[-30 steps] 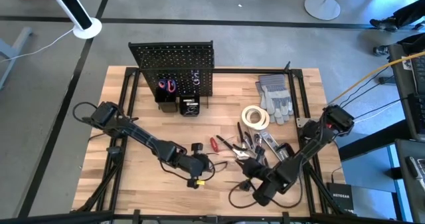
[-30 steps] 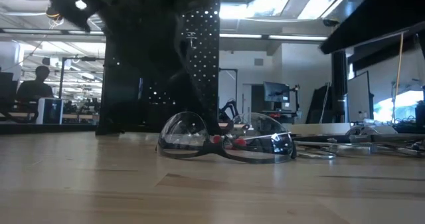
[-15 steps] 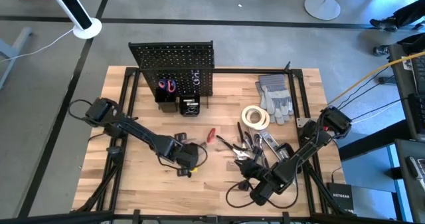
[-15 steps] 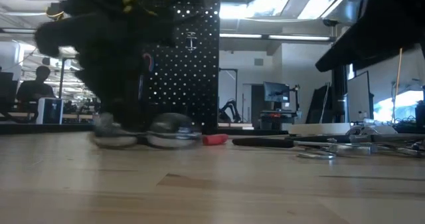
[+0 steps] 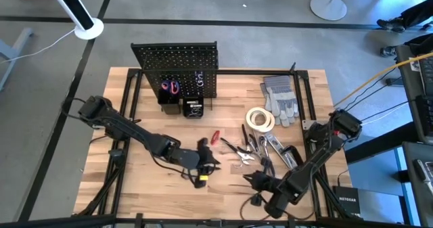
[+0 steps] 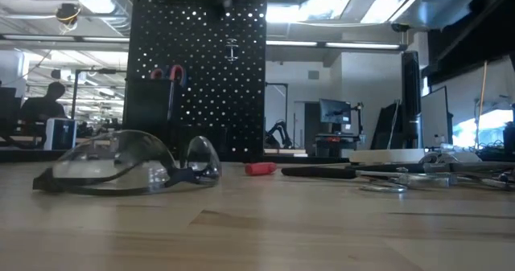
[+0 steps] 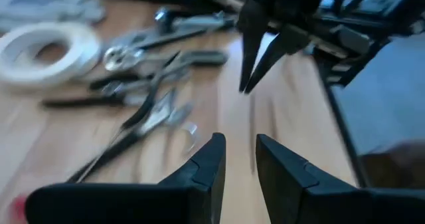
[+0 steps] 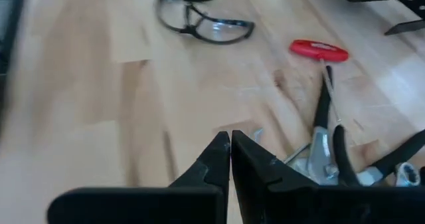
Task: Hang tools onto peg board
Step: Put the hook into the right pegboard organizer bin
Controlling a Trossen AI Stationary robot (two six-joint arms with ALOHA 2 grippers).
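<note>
The worktop [image 5: 152,123] carries everything. The peg board [image 5: 174,65] stands upright at its far edge, facing the arms, so its holes and small front bins [image 5: 184,107] can be reached from the near side. One pair of red and blue handles [image 6: 167,72] already sits at the board; most of the tools are not yet hung.

The left arm reaches across the middle with its hand [image 5: 208,159] raised well above the wood. The left wrist view shows that hand [image 7: 239,141] with a narrow gap between its fingers and nothing in it. The right hand [image 5: 252,180] hangs at the near edge of the tool pile, and its own wrist view shows it [image 8: 230,136] closed and empty, probably waiting clear of the other arm.

The grey gloves [image 5: 281,99] lie at the far right and the white tape roll [image 5: 260,118] just beside them. The loose pliers and cutters [image 5: 260,150] are heaped near the right arm, likely to keep them within reach of either hand.

The safety glasses [image 6: 129,168] rest flat on the wood, well apart from the board. The low view shows their clear lenses against the board, and the right wrist view shows them [image 8: 204,21] lying free of any hand, beyond a red-handled tool [image 8: 319,50]. From above I cannot pick them out beside the left arm. Only the left wrist view shows the right hand's fingers [image 7: 247,51] from the front, tips together
</note>
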